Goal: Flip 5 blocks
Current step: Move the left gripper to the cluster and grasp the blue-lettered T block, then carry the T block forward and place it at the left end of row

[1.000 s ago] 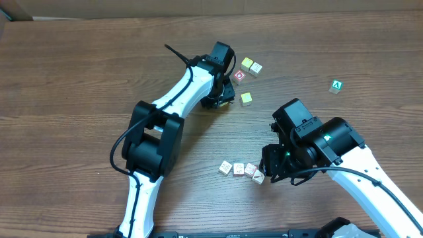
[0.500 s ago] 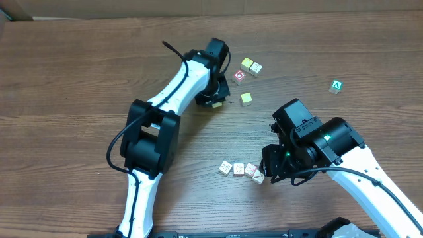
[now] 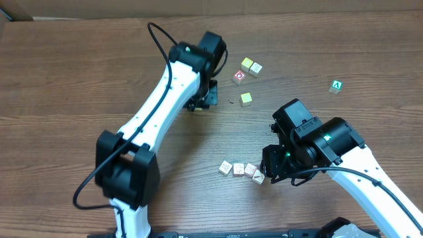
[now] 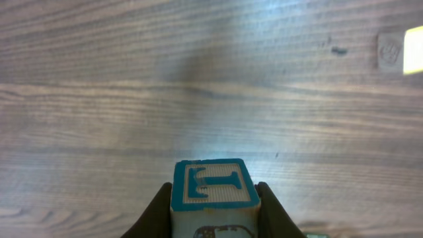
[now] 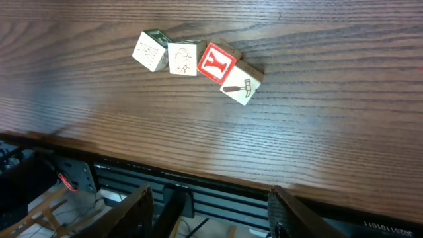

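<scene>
My left gripper (image 4: 213, 210) is shut on a pale block (image 4: 213, 188) whose blue-framed letter face points toward the wrist camera. The block hangs above the bare wood. In the overhead view this gripper (image 3: 201, 100) sits left of the far cluster and hides its block. Several printed blocks lie in a row near the front edge, among them a red Y block (image 5: 217, 63) and a hammer block (image 5: 240, 84). The same row (image 3: 238, 170) is just left of my right gripper (image 3: 272, 166). The right gripper (image 5: 211, 215) is open and empty, over the table's front edge.
A red-faced cube (image 3: 238, 77), two pale-yellow cubes (image 3: 246, 64) and a yellow cube (image 3: 246, 98) lie right of the left gripper. A green "A" cube (image 3: 337, 86) sits at the far right. Below the table's front edge (image 5: 264, 182) are cables and rails.
The left gripper closed on a block and drew back to the left, away from the far cluster, with the arm swinging round. The right arm has not moved.
</scene>
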